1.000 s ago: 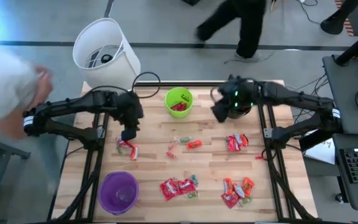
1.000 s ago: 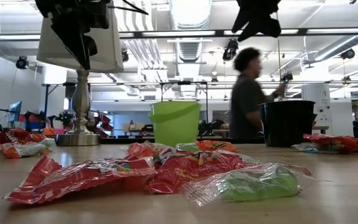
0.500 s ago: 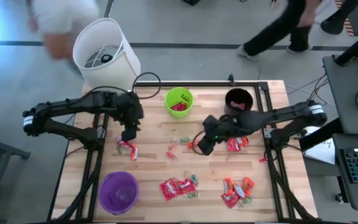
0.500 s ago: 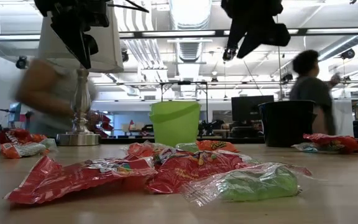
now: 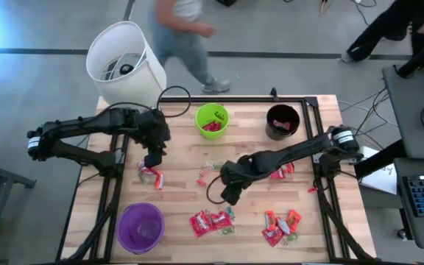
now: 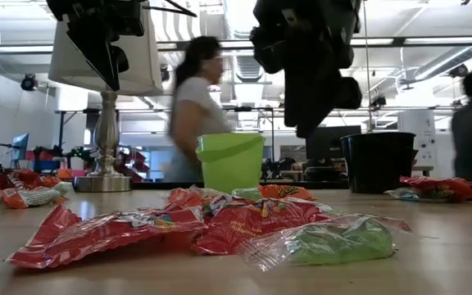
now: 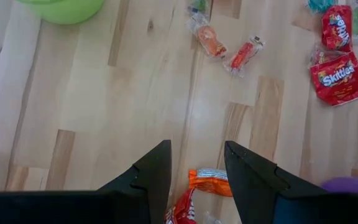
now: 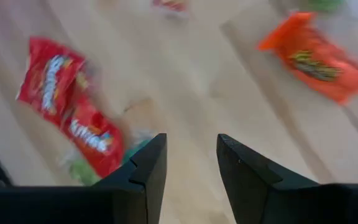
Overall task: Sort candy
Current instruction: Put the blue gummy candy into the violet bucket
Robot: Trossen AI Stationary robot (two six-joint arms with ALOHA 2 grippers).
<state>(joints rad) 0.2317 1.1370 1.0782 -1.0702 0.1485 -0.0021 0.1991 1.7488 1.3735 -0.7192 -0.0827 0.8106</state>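
Wrapped candy lies on the wooden table in several small heaps: a red and orange heap point(image 5: 151, 175) at the left, loose pieces point(image 5: 210, 171) in the middle, red packets point(image 5: 210, 221) near the front, and further heaps point(image 5: 280, 169) point(image 5: 280, 226) at the right. My left gripper point(image 5: 152, 158) hangs open high above the left heap, and an orange piece point(image 7: 210, 180) shows between its fingers. My right gripper point(image 5: 228, 193) hovers open over bare wood at mid-table, with red packets point(image 8: 73, 124) on one side of it and an orange packet point(image 8: 316, 59) on the other.
A green cup point(image 5: 212, 120) with red candy in it and a black cup point(image 5: 283, 121) stand at the far side. A purple cup point(image 5: 140, 227) sits at the near left. A white lamp point(image 5: 124, 62) stands at the far-left corner. People walk beyond the table.
My right gripper has travelled from above the black cup toward the near edge and the left, coming down over the middle of the table. The candy has stayed where it was. People have moved past in the room behind.
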